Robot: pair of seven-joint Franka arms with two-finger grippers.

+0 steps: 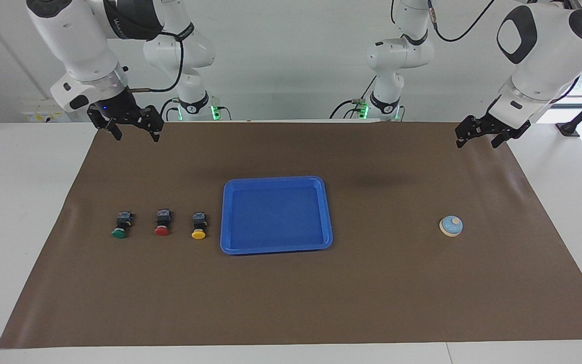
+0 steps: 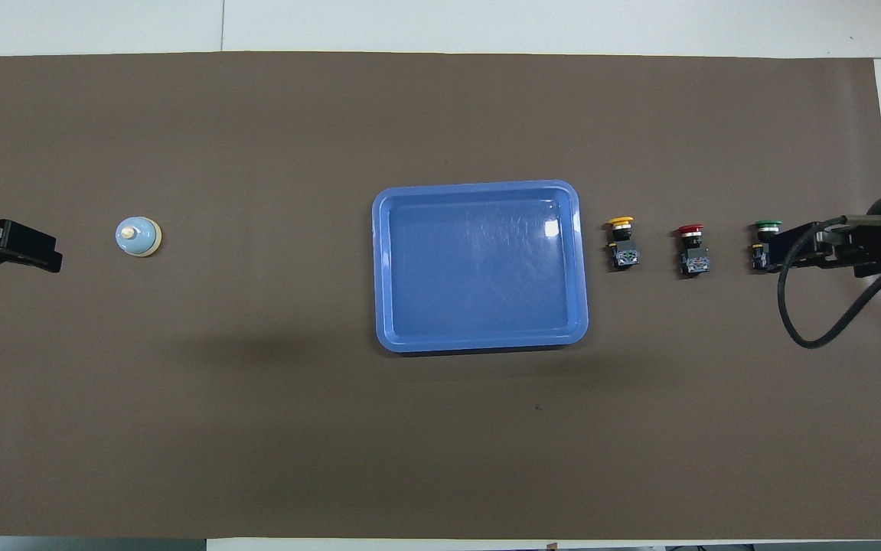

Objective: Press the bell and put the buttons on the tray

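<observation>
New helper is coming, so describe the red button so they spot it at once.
Find the blue tray mid-mat. Beside it, toward the right arm's end, three buttons lie in a row. The red button is the middle one, between yellow and green.

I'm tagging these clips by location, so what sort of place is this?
Most likely a robotics lab test bench, not a home or shop. Two white robot arms are mounted at a table covered by a brown mat, and the only items laid out are a blue tray, three push buttons in a neat row, and a small bell.
</observation>
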